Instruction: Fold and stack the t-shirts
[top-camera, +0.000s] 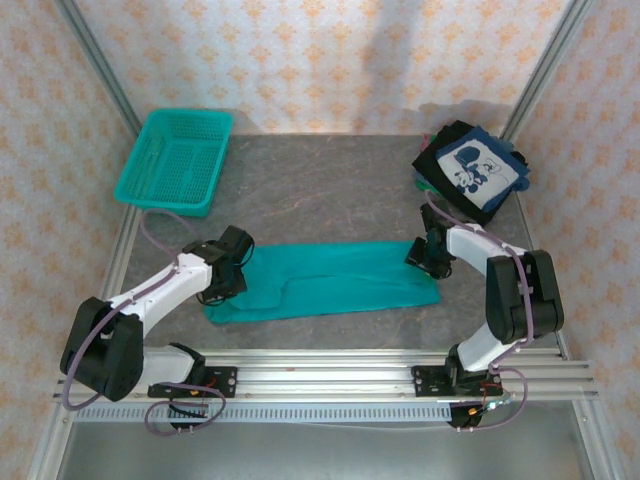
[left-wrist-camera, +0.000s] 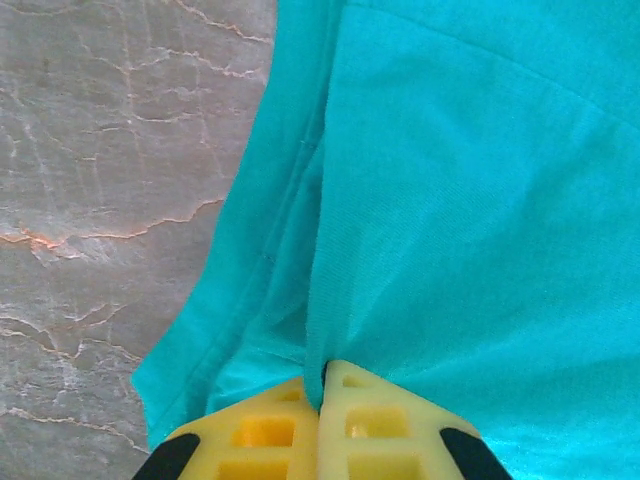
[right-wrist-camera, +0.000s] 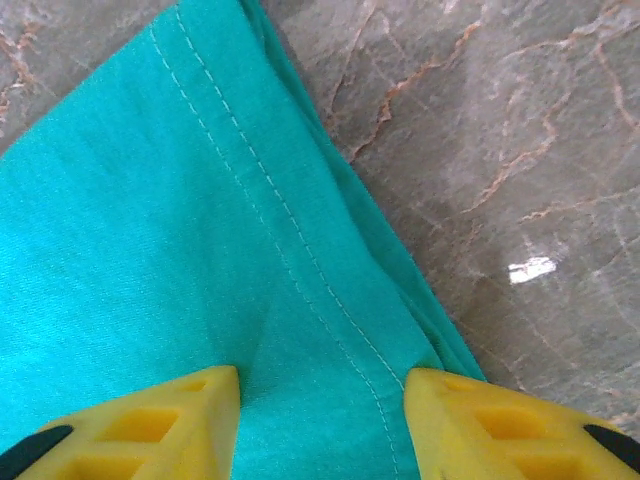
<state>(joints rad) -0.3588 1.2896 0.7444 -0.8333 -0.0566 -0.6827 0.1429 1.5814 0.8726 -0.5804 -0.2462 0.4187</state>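
so the teal t-shirt (top-camera: 320, 280) is lying across the middle of the worktop (top-camera: 330, 200), already folded lengthways into a long band. the dark folded t-shirts (top-camera: 470, 170) sit stacked at the far right corner. left hand (left-wrist-camera: 322, 385) is clenched on the band's left end, with a pleat of cloth nipped between its yellow fingers (left-wrist-camera: 260, 435). right hand (right-wrist-camera: 320, 390) is at the right end with its fingers apart, one each side of the stitched hem (right-wrist-camera: 270, 210). there's cloth between them but it's not pinched yet.

my take: this is the grab before folding the band across its length. to do it well, the right hand should catch every layer at that edge, not just the top one. otherwise the under layer will probably trail and the fold goes crooked. i'd hold both ends at matching spots across the band, then lift together just clear of the worktop so the edges line up. the left pinch looks bunched, so watch for a wrinkle there.
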